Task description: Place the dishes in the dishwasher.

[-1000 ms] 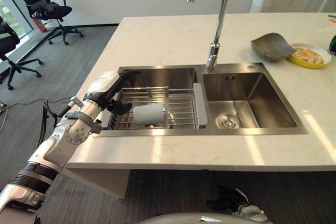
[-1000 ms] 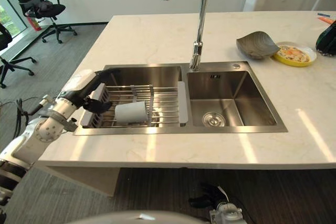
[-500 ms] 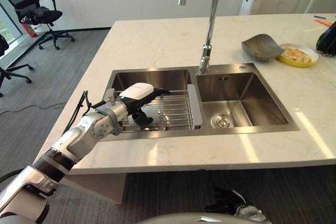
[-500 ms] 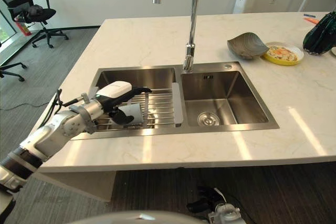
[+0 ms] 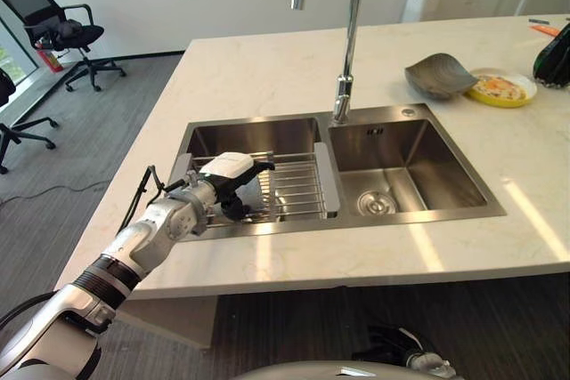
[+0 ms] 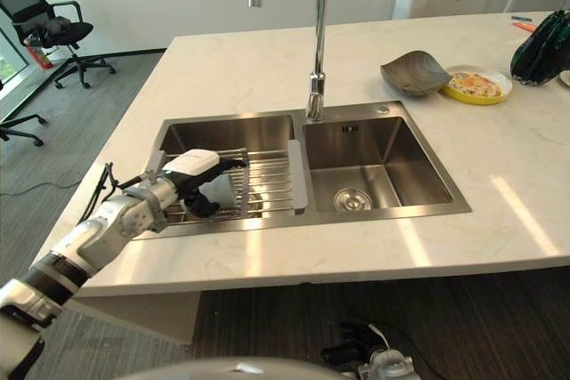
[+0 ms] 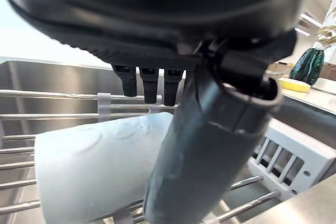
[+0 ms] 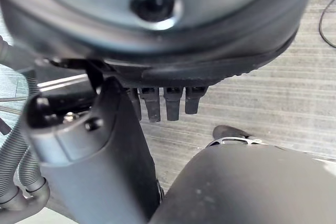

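Note:
A white cup (image 7: 94, 166) lies on its side on the wire rack (image 5: 298, 186) in the left sink basin (image 5: 258, 135). My left hand (image 5: 230, 169) hovers right over the cup, open: its fingers (image 7: 149, 82) reach straight across the cup's top and its thumb (image 7: 205, 150) hangs down on the near side. Whether the thumb touches the cup I cannot tell. On the counter at the far right sit a grey bowl (image 5: 448, 76) and a yellow plate with food (image 5: 501, 87). My right hand (image 8: 157, 24) hangs low over the carpet, fingers relaxed, holding nothing.
A tall faucet (image 5: 343, 86) stands between the two basins; the right basin (image 5: 410, 175) holds nothing but its drain. A dark green object (image 5: 557, 42) sits at the counter's right edge. Office chairs (image 5: 62, 28) stand on the carpet at the far left.
My left hand has travelled right from the rack's left end to above the cup, and its thumb has dropped beside it. The camera has also shifted.

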You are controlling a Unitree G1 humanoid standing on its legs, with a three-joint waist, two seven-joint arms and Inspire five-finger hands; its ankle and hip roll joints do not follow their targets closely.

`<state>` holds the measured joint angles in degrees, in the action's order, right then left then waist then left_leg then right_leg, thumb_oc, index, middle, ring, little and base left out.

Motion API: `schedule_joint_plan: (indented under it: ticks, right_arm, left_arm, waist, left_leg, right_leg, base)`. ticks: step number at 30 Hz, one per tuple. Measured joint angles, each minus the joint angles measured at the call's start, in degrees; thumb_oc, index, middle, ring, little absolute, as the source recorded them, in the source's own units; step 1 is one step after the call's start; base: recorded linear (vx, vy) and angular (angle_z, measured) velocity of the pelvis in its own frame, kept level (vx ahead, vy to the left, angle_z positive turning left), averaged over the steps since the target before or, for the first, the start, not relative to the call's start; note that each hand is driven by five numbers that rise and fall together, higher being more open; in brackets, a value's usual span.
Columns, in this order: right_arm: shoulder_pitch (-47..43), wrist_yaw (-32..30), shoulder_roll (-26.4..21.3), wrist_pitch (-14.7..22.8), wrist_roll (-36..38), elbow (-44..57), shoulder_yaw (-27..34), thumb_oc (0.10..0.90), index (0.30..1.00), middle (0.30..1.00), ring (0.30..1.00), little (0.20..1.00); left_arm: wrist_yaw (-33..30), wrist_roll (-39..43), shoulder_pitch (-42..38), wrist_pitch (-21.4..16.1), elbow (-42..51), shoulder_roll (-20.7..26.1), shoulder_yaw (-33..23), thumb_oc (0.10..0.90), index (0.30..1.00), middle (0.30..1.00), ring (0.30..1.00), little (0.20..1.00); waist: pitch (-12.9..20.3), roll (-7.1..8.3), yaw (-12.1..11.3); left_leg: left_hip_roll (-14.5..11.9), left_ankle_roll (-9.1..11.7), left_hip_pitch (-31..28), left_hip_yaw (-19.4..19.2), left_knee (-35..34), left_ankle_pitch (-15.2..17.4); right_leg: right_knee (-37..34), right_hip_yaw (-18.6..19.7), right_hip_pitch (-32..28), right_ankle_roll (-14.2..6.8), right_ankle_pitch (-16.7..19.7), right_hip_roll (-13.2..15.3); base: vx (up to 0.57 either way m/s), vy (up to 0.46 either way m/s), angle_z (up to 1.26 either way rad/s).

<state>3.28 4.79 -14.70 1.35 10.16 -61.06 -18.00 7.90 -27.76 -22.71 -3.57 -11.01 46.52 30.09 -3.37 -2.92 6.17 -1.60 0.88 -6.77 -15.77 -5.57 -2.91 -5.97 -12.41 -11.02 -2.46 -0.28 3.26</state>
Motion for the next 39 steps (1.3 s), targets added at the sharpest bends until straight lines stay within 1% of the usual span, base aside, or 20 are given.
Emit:
schedule_joint_plan:
  ticks: [4, 7, 12, 13, 14, 15, 16, 17, 19, 21, 25, 29, 31, 32, 33, 35, 36, 37, 38, 39]
  right_arm:
    - [0.0, 0.0, -0.2, -0.1, 0.0, 0.0, 0.0, 0.800, 0.900, 0.900, 0.900, 0.900]
    - [-0.1, 0.2, -0.1, -0.5, 0.0, 0.0, 0.0, 0.800, 0.900, 0.900, 0.900, 0.900]
    - [-0.2, 0.9, -0.2, -0.8, 0.0, 0.0, 0.0, 0.800, 0.900, 0.900, 0.900, 0.900]
    - [0.1, 1.2, 0.7, -0.2, -0.1, -2.0, 0.6, 0.800, 0.900, 0.900, 0.900, 0.900]
    - [0.0, 1.5, 1.3, 1.1, 0.0, -5.5, 3.1, 0.800, 0.900, 0.900, 0.900, 0.900]
    - [3.1, 4.4, -1.1, 1.1, 0.1, -1.8, 7.1, 0.800, 0.900, 0.900, 0.900, 0.900]
    - [5.6, 5.4, -2.0, 1.7, 0.1, 2.1, 7.9, 0.800, 0.900, 0.900, 0.900, 0.900]
    - [6.2, 5.4, -2.1, 2.1, 0.1, 2.9, 8.3, 0.800, 0.900, 0.900, 0.900, 0.900]
    - [6.0, 5.5, -2.1, 2.1, 0.1, 2.8, 8.0, 0.800, 0.900, 0.900, 0.900, 0.900]
    - [4.6, 5.9, -2.1, 2.0, 0.0, 1.0, 7.5, 0.800, 0.900, 0.900, 0.900, 0.900]
    - [4.9, 5.9, -3.7, 1.5, -0.1, 1.8, 6.0, 0.800, 0.900, 0.900, 0.900, 0.900]
    - [5.4, 6.0, -4.9, 1.3, -0.7, 1.8, 5.4, 0.800, 0.900, 0.900, 0.900, 0.900]
    - [6.5, 6.2, -5.6, 1.1, -1.4, 2.2, 4.1, 0.800, 0.900, 0.900, 0.900, 0.900]
    - [6.5, 6.2, -5.6, 1.1, -1.4, 2.2, 4.1, 0.800, 0.900, 0.900, 0.900, 0.900]
    - [7.8, 6.2, -6.5, 0.7, -1.7, 3.9, 2.8, 0.800, 0.900, 0.900, 0.900, 0.900]
    - [8.1, 6.2, -6.5, 0.6, -1.8, 3.3, 2.2, 0.800, 0.900, 0.900, 0.900, 0.900]
    - [6.7, 6.3, -6.6, 0.5, -2.1, 0.8, 1.2, 0.800, 0.900, 0.900, 0.900, 0.900]
    - [5.4, 6.4, -6.5, 0.0, -2.3, -1.4, 0.6, 0.800, 0.900, 0.900, 0.900, 0.900]
    - [3.9, 6.5, -6.4, -0.6, -2.4, -3.6, -0.3, 0.800, 0.900, 0.900, 0.900, 0.900]
    - [3.2, 6.5, -6.4, -0.7, -2.4, -3.7, -0.6, 0.800, 0.900, 0.900, 0.900, 0.900]
  left_arm:
    - [-0.1, -0.4, 0.7, 1.5, -4.0, -1.1, -0.6, 0.800, 0.900, 0.900, 0.900, 0.900]
    - [-0.3, 2.4, 3.3, 1.8, -7.8, -4.2, -4.9, 0.800, 0.900, 0.900, 0.900, 0.900]
    - [-0.8, 3.5, 3.8, 4.1, -9.5, -4.8, -6.5, 0.800, 0.900, 0.900, 0.900, 0.900]
    - [-1.1, 3.6, 3.9, 4.0, -10.2, -5.8, -6.8, 0.800, 0.900, 0.900, 0.900, 0.900]
    - [-2.1, 3.6, 3.9, 3.8, -11.8, -7.7, -7.6, 0.800, 0.900, 0.900, 0.900, 0.900]
    - [-2.9, 3.7, 5.2, 3.1, -11.9, -8.3, -10.6, 0.800, 0.900, 0.900, 0.900, 0.900]
    - [-2.1, 4.5, 5.5, 3.3, -11.9, -6.3, -11.7, 0.800, 0.900, 0.900, 0.900, 0.900]
    - [-1.9, 4.8, 5.5, 4.0, -12.7, -5.4, -12.9, 0.800, 0.900, 0.900, 0.900, 0.900]
    - [-3.0, 5.1, 5.5, 3.6, -16.5, -5.4, -14.6, 0.800, 0.900, 0.900, 0.900, 0.900]
    - [-4.2, 5.1, 5.3, 2.8, -18.2, -5.4, -14.8, 0.800, 0.900, 0.900, 0.900, 0.900]
    - [-4.0, 6.0, 4.7, 2.4, -20.6, -5.4, -14.8, 0.800, 0.900, 0.900, 0.900, 0.900]
    - [-3.3, 6.0, 2.1, 0.5, -25.9, -5.4, -14.3, 0.800, 0.900, 0.900, 0.900, 0.900]
    - [-2.4, 5.3, -0.3, 0.5, -29.0, -4.9, -11.9, 0.800, 0.900, 0.900, 0.900, 0.900]
    - [-2.4, 5.3, -0.3, 0.5, -29.0, -4.9, -11.9, 0.800, 0.900, 0.900, 0.900, 0.900]
    - [-2.3, 3.4, -0.9, 0.2, -30.3, -3.9, -9.9, 0.800, 0.900, 0.900, 0.900, 0.900]
    - [-2.5, 1.7, -1.6, 0.2, -31.4, -3.9, -8.7, 0.800, 0.900, 0.900, 0.900, 0.900]
    - [-2.2, 0.9, -3.9, -0.2, -34.4, -4.0, -6.1, 0.767, 0.851, 0.851, 0.851, 0.851]
    - [-1.5, 0.9, -5.8, -0.6, -37.2, -4.2, -4.2, 0.485, 0.427, 0.427, 0.427, 0.427]
    - [-0.7, 0.5, -8.1, -1.1, -40.4, -4.6, -2.8, 0.400, 0.300, 0.300, 0.300, 0.300]
    - [0.1, -1.5, -8.8, -1.1, -41.6, -4.6, -2.3, 0.400, 0.300, 0.300, 0.300, 0.300]
  waist:
    - [0.0, 0.01, -0.1]
    - [0.0, 0.01, -0.1]
    - [0.0, 0.07, -0.2]
    - [0.0, 0.12, -0.1]
    - [0.1, 0.01, -0.3]
    - [0.2, -0.29, -0.2]
    - [-0.1, -0.32, 0.3]
    - [-0.3, -0.17, 1.0]
    - [-0.8, 0.59, 1.8]
    - [-0.7, 1.02, 1.9]
    - [-0.7, 1.07, 1.9]
    - [-0.6, 0.93, 2.2]
    - [-0.4, 0.66, 2.2]
    - [-0.4, 0.66, 2.2]
    - [-0.3, 0.64, 2.3]
    - [-0.2, 0.56, 2.5]
    - [0.2, 0.41, 2.5]
    - [0.4, 0.27, 2.5]
    - [0.5, 0.11, 2.7]
    - [0.8, -0.25, 3.2]
  left_leg:
    - [0.0, 0.0, 0.0, -0.1, 0.0, 0.0]
    - [-0.1, 0.1, -0.1, -0.3, 0.0, 0.0]
    - [-0.1, 0.1, -0.1, -0.4, 0.0, 0.1]
    - [-0.1, 0.1, -0.1, -0.4, 0.0, 0.1]
    - [-0.1, 0.3, -0.2, -0.4, 0.0, 0.2]
    - [0.0, 0.5, -0.1, -0.9, 0.0, 0.5]
    - [-0.2, 0.5, 0.4, -1.3, 0.0, 0.5]
    - [-0.3, 0.5, 0.5, -1.3, 0.0, 0.4]
    - [-0.6, 0.6, 0.0, -1.9, 0.0, 0.4]
    - [-0.8, 0.7, -0.2, -2.3, 0.0, 0.5]
    - [-0.8, 0.7, -0.3, -2.4, 0.0, 0.5]
    - [-0.9, 0.7, -0.4, -2.6, 0.0, 0.5]
    - [-1.0, 0.8, -0.1, -2.7, 0.0, 0.6]
    - [-1.0, 0.8, -0.1, -2.7, 0.0, 0.6]
    - [-1.2, 1.3, -0.4, -3.0, -0.1, 0.9]
    - [-1.2, 1.3, -0.4, -3.0, -0.1, 0.8]
    - [-1.2, 1.2, -0.4, -3.0, -0.1, 0.8]
    - [-1.2, 1.2, -0.5, -3.0, -0.1, 0.7]
    - [-1.2, 1.1, -0.8, -3.1, 0.0, 0.7]
    - [-1.3, 1.2, -0.9, -3.2, 0.0, 0.7]
  right_leg:
    - [0.0, 0.1, 0.0, 0.0, 0.0, 0.0]
    - [0.0, 0.3, 0.0, 0.0, 0.0, 0.0]
    - [0.0, 0.3, 0.0, 0.0, 0.0, 0.0]
    - [0.0, 0.3, 0.1, 0.0, 0.0, 0.0]
    - [0.0, 0.4, 0.1, 0.0, 0.0, 0.0]
    - [0.0, 0.9, 0.6, 0.0, 0.0, 0.0]
    - [0.1, 1.5, 1.0, -0.1, 0.2, -0.1]
    - [0.1, 1.5, 1.1, 0.0, 0.3, -0.2]
    - [0.1, 1.9, 0.7, 0.1, 0.3, -0.4]
    - [0.0, 2.2, 0.7, 0.2, 0.2, -0.6]
    - [0.0, 2.2, 0.8, 0.2, 0.2, -0.6]
    - [0.0, 2.5, 0.8, 0.2, 0.3, -0.7]
    - [0.0, 2.7, 0.8, 0.2, 0.3, -0.8]
    - [0.0, 2.7, 0.8, 0.2, 0.3, -0.8]
    - [0.0, 3.0, 0.7, 0.2, 0.3, -0.9]
    - [0.0, 3.1, 0.7, 0.3, 0.3, -1.0]
    - [0.0, 3.0, 0.6, 0.3, 0.3, -1.0]
    - [0.0, 3.1, 0.5, 0.3, 0.3, -1.0]
    - [0.0, 3.2, 0.3, 0.3, 0.3, -1.0]
    - [0.0, 3.2, 0.3, 0.3, 0.3, -1.0]
  base:
    - [0.00, 0.000, 0.00]
    - [0.01, -0.002, -0.03]
    - [0.00, -0.001, -0.01]
    - [-0.04, 0.013, 0.00]
    - [-0.06, -0.007, -0.07]
    - [-0.05, -0.012, -0.20]
    - [-0.03, -0.014, -0.20]
    - [-0.01, -0.018, -0.19]
    - [0.00, -0.016, -0.12]
    - [-0.01, -0.011, -0.07]
    - [0.00, 0.000, 0.00]
    - [0.00, -0.003, -0.03]
    - [0.01, -0.008, -0.04]
    - [0.01, -0.008, -0.11]
    - [0.00, -0.002, -0.08]
    - [0.00, -0.003, -0.04]
    - [0.00, 0.000, 0.00]
    - [0.00, 0.000, 0.00]
    - [0.01, -0.004, -0.04]
    - [0.00, 0.000, 0.00]
